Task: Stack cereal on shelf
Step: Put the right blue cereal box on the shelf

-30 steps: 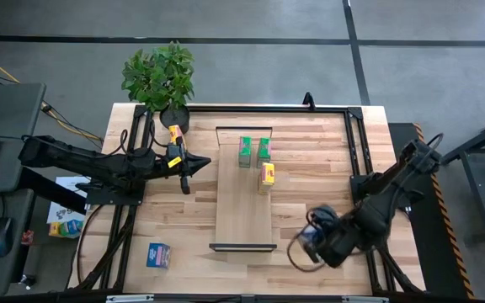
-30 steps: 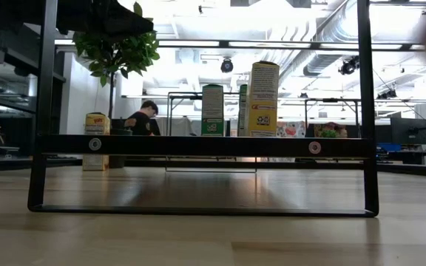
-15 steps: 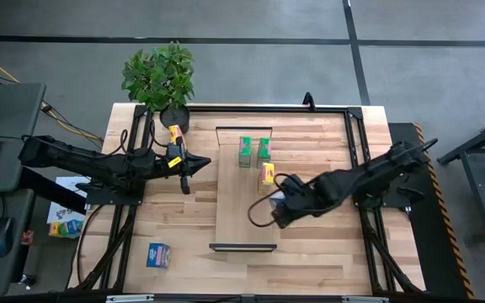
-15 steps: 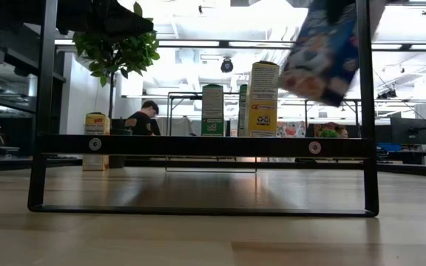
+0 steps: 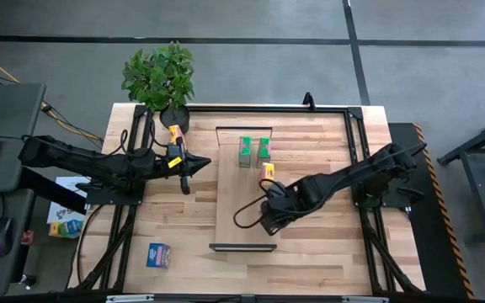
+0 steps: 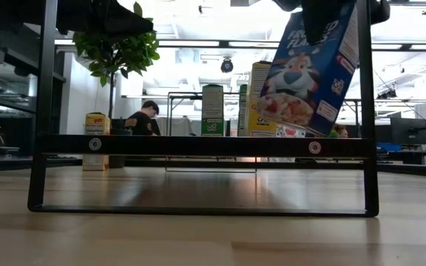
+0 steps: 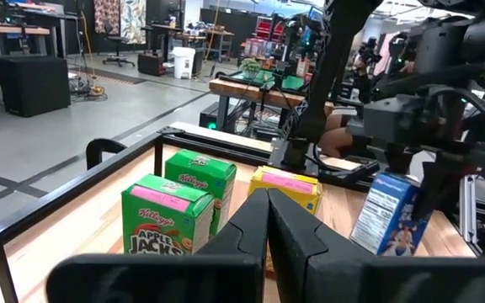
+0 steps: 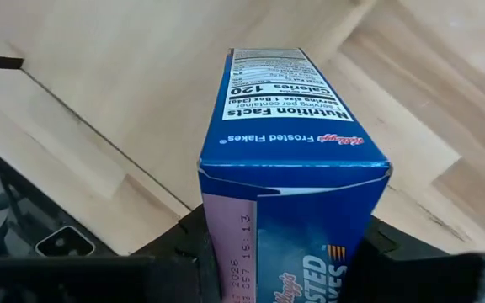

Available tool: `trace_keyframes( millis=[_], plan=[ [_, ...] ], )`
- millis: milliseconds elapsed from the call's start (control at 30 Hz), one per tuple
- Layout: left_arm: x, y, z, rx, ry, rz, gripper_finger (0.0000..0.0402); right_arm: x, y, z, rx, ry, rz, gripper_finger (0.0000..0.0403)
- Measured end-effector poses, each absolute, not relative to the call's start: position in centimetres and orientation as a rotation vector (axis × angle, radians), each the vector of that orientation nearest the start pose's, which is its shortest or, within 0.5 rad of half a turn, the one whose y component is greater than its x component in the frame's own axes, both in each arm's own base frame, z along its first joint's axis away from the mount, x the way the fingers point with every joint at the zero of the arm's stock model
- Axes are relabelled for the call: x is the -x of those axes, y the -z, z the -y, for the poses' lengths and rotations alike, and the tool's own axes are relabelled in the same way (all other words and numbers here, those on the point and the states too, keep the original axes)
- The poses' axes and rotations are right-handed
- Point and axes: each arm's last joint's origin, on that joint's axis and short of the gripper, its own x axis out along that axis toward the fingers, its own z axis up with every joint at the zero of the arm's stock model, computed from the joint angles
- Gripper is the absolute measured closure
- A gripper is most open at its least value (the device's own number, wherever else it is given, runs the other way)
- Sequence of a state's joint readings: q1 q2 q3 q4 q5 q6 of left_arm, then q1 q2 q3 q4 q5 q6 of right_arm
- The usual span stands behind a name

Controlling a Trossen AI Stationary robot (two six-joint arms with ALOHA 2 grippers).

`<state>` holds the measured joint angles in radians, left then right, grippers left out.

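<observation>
The shelf (image 5: 244,198), a light-wood plank with black end brackets (image 6: 198,145), lies on the table's middle. Two green cereal boxes (image 5: 245,151) (image 5: 263,149) and a yellow one (image 5: 267,172) stand upright on its far half. My right gripper (image 5: 269,216) hangs above the shelf's right edge, shut on a blue cereal box (image 6: 309,74). Another blue box (image 5: 159,254) lies on the table at the near left. A second yellow box (image 5: 175,135) stands by the plant. My left gripper (image 5: 185,174) waits shut, left of the shelf. My right gripper pinches the blue box near its upper end (image 8: 226,236), one finger (image 8: 188,244) on each of two opposite sides. The fingers come from above, pointing steeply down. The box hangs below them, tilted, clear of the shelf.
A potted plant (image 5: 160,77) stands at the table's far left corner. Black frame rails (image 5: 356,151) run along the table's left, right and far sides. The shelf's near half (image 5: 242,227) is bare wood.
My right gripper has carried the blue box from the table's near right toward the left and a little farther back, sinking slightly, and now hangs over the shelf's right edge. The box stays lifted clear and tilted. The left arm has kept still.
</observation>
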<state>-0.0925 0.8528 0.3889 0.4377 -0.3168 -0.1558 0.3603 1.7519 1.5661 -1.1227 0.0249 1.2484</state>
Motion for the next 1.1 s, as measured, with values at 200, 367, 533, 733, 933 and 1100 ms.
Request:
trace_keyframes(
  millis=[200, 367, 533, 733, 933, 1100],
  plan=[
    [-18.8, -24.4, 0.8, 0.150, -0.226, -0.008, 0.0402, -33.2, -27.9, -12.5, -0.825, 0.482, -1.230, 0.0258],
    [-18.8, -24.4, 0.8, 0.150, -0.226, -0.009, 0.0402, -33.4, -28.0, -12.6, -0.829, 0.459, -1.205, 0.0258],
    [-18.8, -24.4, 0.8, 0.150, -0.226, -0.009, 0.0401, -33.5, -27.8, -12.6, -0.821, 0.466, -1.208, 0.0258],
    [-18.8, -24.3, 0.8, 0.149, -0.226, -0.013, 0.0402, -33.9, -27.3, -12.8, -0.781, 0.426, -1.219, 0.0258],
    [-18.7, -24.3, 0.8, 0.149, -0.227, -0.014, 0.0402, -34.0, -27.3, -12.8, -0.741, 0.388, -1.218, 0.0258],
    [-18.8, -24.3, 0.8, 0.148, -0.227, -0.015, 0.0401, -34.1, -27.4, -12.8, -0.709, 0.351, -1.214, 0.0256]
  ],
)
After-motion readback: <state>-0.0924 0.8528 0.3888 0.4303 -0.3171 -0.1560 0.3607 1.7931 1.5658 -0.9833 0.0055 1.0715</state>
